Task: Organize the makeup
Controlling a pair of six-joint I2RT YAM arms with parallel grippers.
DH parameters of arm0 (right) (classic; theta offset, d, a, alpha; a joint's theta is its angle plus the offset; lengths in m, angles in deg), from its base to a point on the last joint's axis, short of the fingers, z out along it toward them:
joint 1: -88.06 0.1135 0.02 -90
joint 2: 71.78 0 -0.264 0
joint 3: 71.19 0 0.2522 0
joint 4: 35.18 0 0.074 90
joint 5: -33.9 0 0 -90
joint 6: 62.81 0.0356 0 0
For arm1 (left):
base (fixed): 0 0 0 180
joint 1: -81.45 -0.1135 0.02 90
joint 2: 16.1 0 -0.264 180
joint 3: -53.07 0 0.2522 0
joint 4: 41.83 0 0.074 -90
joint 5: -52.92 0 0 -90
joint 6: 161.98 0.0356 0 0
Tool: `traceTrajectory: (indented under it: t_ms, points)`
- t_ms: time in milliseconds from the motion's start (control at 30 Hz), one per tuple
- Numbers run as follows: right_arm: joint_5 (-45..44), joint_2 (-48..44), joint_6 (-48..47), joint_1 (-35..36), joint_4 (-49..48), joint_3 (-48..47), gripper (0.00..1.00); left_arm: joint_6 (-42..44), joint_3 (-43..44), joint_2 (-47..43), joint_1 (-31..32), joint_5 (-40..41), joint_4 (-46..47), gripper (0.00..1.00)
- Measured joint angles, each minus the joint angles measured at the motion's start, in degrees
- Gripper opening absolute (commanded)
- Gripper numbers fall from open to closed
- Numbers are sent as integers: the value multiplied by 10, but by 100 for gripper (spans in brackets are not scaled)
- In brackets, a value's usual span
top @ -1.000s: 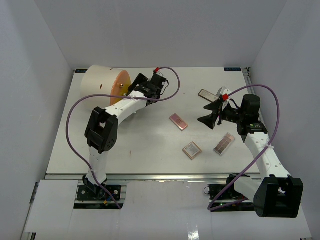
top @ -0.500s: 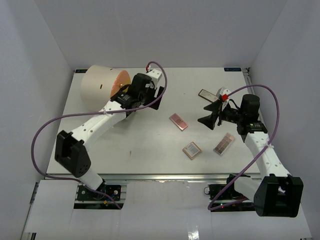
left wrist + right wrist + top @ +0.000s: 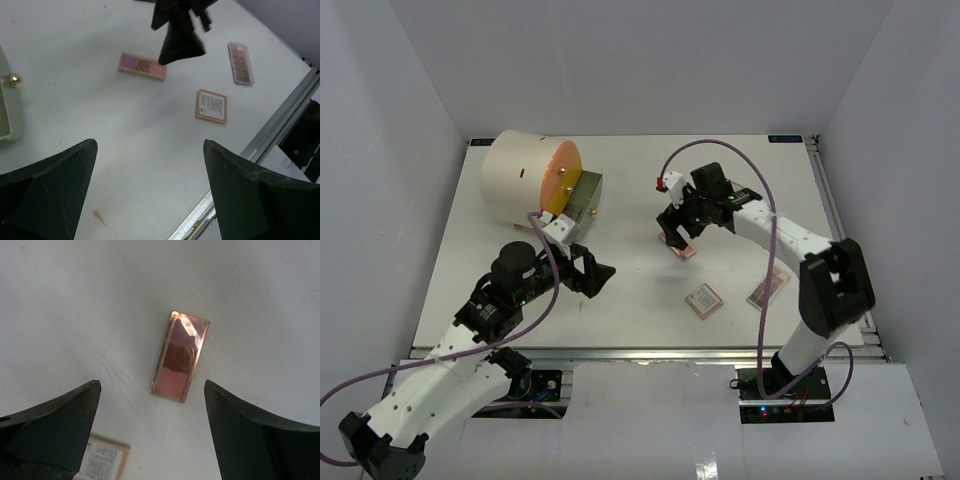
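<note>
Four palettes lay loose on the table (image 3: 630,300), all to the right of the cream cylinder (image 3: 515,185) and none gathered, so most of the job looked left to do. The pink palette (image 3: 686,252) lay nearest the cylinder, w/ the right gripper (image 3: 675,236) poised directly over it, jaws wide & empty. The square palette (image 3: 704,300) and long palette (image 3: 769,288) sat farther from the cylinder, toward the near edge. The left gripper (image 3: 600,272) hung on the cylinder's near side, spread wide and holding nothing.
</note>
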Motion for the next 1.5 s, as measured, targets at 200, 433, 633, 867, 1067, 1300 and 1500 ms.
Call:
traceTrajectory:
  t_ms: [200, 433, 633, 867, 1067, 1300, 1500]
  points:
    - [-105, 196, 50, 47, 39, -135, 90, 0, -4, -87, -3, 60, 25, 98]
    - [-144, 239, 77, 49, 72, -162, 91, 0, -4, -103, -4, 104, 26, 98]
    - [-160, 240, 81, 48, 82, -161, 92, -2, -4, -114, -5, 111, 26, 98]
    - [-164, 237, 76, 48, 81, -146, 92, -2, -4, -115, -7, 113, 26, 98]
    - [-155, 217, 64, 46, 81, -131, 94, -4, -4, -119, -7, 127, 26, 98]
    - [-135, 213, 53, 43, 81, -127, 99, -4, -5, -123, -7, 133, 26, 98]
    - [-133, 216, 48, 42, 81, -127, 88, -6, -5, -132, -7, 138, 26, 98]
